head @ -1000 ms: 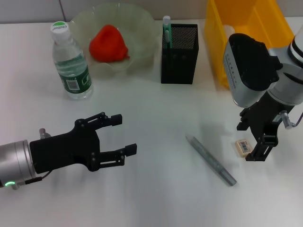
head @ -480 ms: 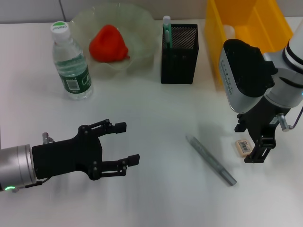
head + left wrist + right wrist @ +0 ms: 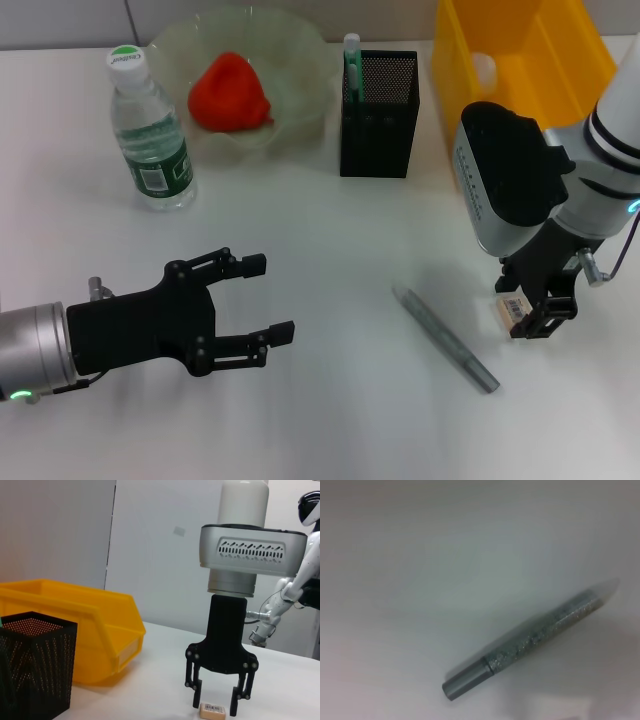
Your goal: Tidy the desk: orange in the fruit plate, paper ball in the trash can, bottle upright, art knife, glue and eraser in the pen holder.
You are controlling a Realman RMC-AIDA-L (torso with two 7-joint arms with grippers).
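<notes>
The small tan eraser (image 3: 511, 306) lies on the white desk at the right. My right gripper (image 3: 524, 314) stands upright over it, open, one finger on each side; the left wrist view shows the eraser (image 3: 212, 710) between the lowered fingertips (image 3: 197, 699). A grey glittery capped stick (image 3: 445, 338), art knife or glue, lies left of the eraser and fills the right wrist view (image 3: 530, 640). The black mesh pen holder (image 3: 378, 112) holds a green-and-white tool (image 3: 351, 55). The orange (image 3: 230, 90) sits in the glass fruit plate (image 3: 300, 60). The bottle (image 3: 150, 130) stands upright. My left gripper (image 3: 255, 298) hovers open at the front left.
A yellow bin (image 3: 530, 60) stands at the back right, behind my right arm, with a white paper ball (image 3: 483, 68) inside. The bin (image 3: 75, 625) and pen holder (image 3: 35, 665) also appear in the left wrist view. The grey stick lies between the two grippers.
My right gripper has lowered, so its fingers now straddle the eraser. The left gripper drifted slightly toward the front.
</notes>
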